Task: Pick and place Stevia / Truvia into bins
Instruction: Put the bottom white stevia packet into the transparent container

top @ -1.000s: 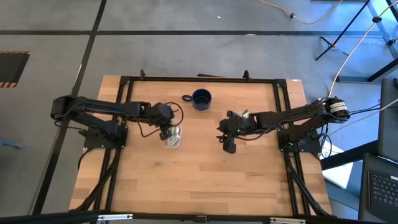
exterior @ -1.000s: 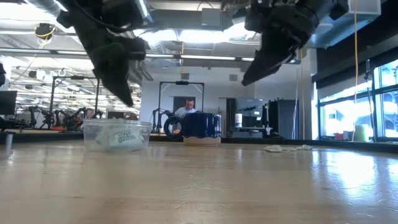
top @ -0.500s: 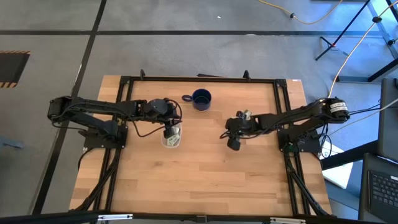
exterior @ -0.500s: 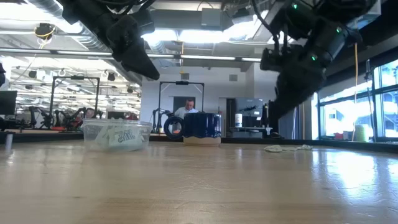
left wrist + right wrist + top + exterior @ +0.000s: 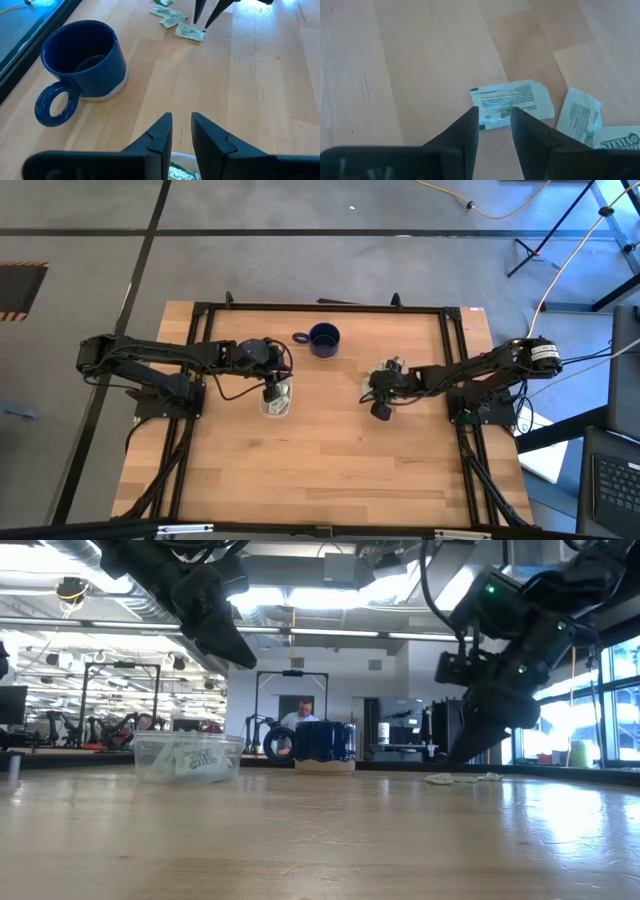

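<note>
Several pale green and white sachets (image 5: 512, 102) lie flat on the wood near the table's right side (image 5: 388, 366). My right gripper (image 5: 494, 111) hangs open just above the nearest one, a finger to each side of its edge and clear of the table in the low view (image 5: 462, 752). The clear tub (image 5: 188, 757) stands left of centre with sachets inside. My left gripper (image 5: 181, 116) hovers open above it (image 5: 275, 392).
A dark blue mug (image 5: 323, 339) stands at the far middle of the table, between the tub and the sachets (image 5: 80, 57). Bare wood lies toward the near edge. A black frame rail (image 5: 320, 307) runs around the table. People and benches show in the room behind.
My right gripper has moved toward the table's right edge and down, ending over the nearest sachet of the pile. My left gripper has risen from just above the tub's rim to a higher spot over it, then held still.
</note>
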Available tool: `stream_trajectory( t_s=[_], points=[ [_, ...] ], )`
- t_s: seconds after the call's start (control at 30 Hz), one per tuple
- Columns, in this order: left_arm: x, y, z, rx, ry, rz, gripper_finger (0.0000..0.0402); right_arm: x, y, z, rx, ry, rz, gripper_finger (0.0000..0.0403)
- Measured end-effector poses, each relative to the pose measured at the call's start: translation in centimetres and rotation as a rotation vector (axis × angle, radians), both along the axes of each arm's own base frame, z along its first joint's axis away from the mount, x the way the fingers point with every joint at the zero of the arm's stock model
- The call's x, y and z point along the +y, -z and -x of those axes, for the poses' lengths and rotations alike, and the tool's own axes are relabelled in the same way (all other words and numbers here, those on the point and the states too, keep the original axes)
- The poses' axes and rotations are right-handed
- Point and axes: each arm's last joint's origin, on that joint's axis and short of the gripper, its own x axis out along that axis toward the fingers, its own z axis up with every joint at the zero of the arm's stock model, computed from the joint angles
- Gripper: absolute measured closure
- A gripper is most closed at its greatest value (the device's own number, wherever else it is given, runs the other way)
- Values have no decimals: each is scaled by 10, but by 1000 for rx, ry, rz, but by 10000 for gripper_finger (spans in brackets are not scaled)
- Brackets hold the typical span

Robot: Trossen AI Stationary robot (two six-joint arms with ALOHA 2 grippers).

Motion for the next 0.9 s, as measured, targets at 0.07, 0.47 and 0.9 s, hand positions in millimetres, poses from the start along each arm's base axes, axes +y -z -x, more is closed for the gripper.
stream_trajectory(
  t_s=[0.07, 0.47, 0.9],
  points=[
    [0, 0, 0, 0, 0, 0, 337, 0, 2, 1, -11, -1, 1, 286],
    [0, 0, 0, 1, 0, 0, 338, -3, 22, -4, 20, -3, 17, 286],
    [0, 0, 0, 1, -2, 0, 341, -3, 26, -3, 43, -3, 16, 364]
  ],
)
